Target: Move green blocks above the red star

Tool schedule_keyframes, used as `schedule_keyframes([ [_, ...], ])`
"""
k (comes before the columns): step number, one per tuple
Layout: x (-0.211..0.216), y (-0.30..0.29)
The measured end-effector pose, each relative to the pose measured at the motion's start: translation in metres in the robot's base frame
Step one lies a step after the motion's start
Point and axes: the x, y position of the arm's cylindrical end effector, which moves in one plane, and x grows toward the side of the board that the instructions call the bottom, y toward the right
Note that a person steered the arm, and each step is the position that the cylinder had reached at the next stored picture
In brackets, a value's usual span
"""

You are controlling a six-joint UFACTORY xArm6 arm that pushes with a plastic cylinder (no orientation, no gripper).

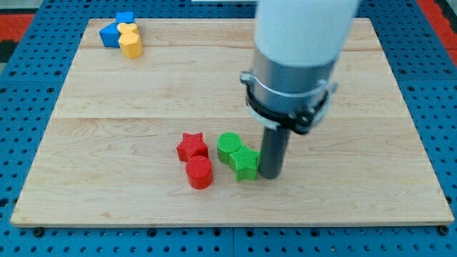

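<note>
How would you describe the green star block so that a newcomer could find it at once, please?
On the wooden board, look just left of my tip. The green star sits against it, lower and farther right than the green cylinder, and pointed rather than round.

The counter [107,100] is pale, matt wood with visible grain, and beside the matt, plastic-looking red star [192,145] the green blocks [238,155] show the same dull finish.

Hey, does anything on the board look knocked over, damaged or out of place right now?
Nothing stands out. The green cylinder and green star sit flat, to the right of the red star and red cylinder. My tip is against the green star's right side. Blue and yellow blocks cluster tidily at the view's top left.
</note>
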Motion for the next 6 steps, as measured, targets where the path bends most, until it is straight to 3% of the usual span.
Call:
schedule_keyframes([
  [1, -0.030, -0.041],
  [3, -0.008, -0.005],
  [4, -0.006, -0.042],
  [6, -0.059, -0.112],
])
